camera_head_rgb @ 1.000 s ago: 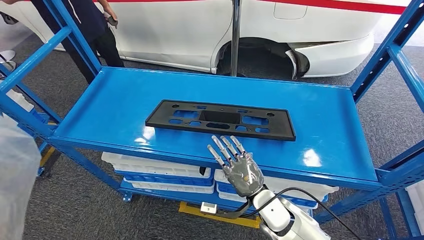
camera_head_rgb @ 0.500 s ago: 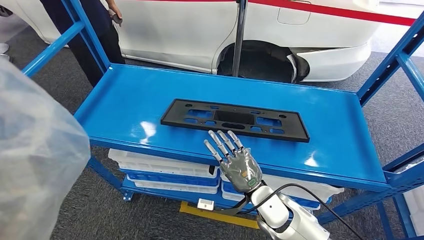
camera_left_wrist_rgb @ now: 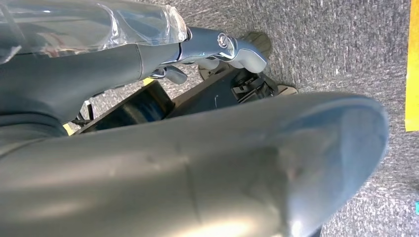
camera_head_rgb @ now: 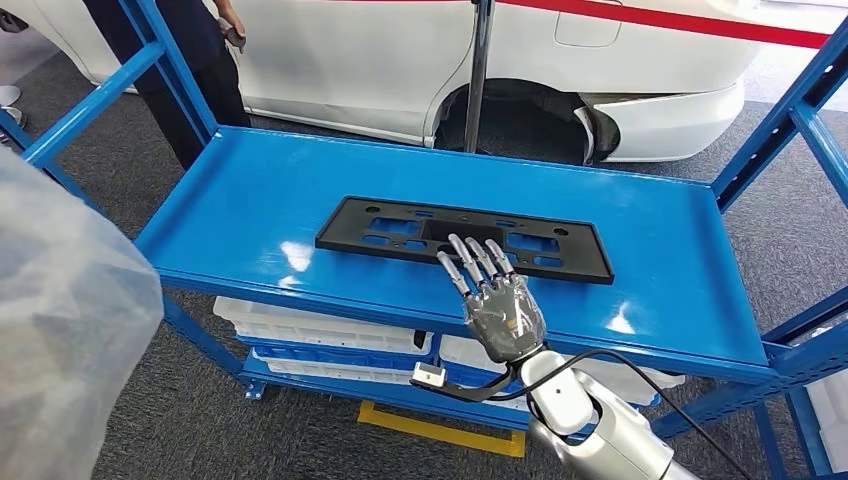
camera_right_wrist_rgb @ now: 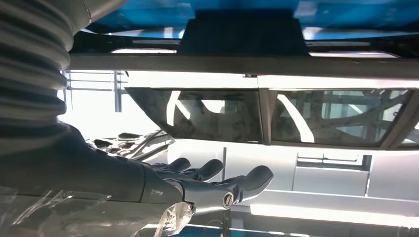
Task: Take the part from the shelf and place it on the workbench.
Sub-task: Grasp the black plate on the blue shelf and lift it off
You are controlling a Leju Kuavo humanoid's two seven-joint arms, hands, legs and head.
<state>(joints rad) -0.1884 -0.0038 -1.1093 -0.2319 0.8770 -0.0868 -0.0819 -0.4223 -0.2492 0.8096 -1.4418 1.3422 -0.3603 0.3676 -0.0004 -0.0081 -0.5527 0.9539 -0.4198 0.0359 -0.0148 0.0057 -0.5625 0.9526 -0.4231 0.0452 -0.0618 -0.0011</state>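
The part [camera_head_rgb: 400,228] is a long flat black plate with several cut-outs, lying lengthwise in the middle of the blue shelf [camera_head_rgb: 260,190]. My right hand [camera_head_rgb: 495,300] reaches over the shelf's front edge, palm down and fingers stretched out, with its fingertips [camera_head_rgb: 470,250] over the plate's near edge. It holds nothing. In the right wrist view the same fingers [camera_right_wrist_rgb: 217,183] lie straight and apart. My left hand [camera_left_wrist_rgb: 217,47] hangs low over grey carpet in the left wrist view, fingers extended and holding nothing.
A white car [camera_head_rgb: 400,50] stands close behind the shelf, and a person [camera_head_rgb: 190,60] stands at its back left corner. Blue uprights [camera_head_rgb: 790,100] frame both ends. White trays [camera_head_rgb: 320,335] fill the level below. A blurred translucent plastic shape [camera_head_rgb: 60,330] covers the left foreground.
My right hand has moved forward from the shelf's front edge until its fingertips lie over the plate's near edge. The camera has shifted a little; the plate has not moved.
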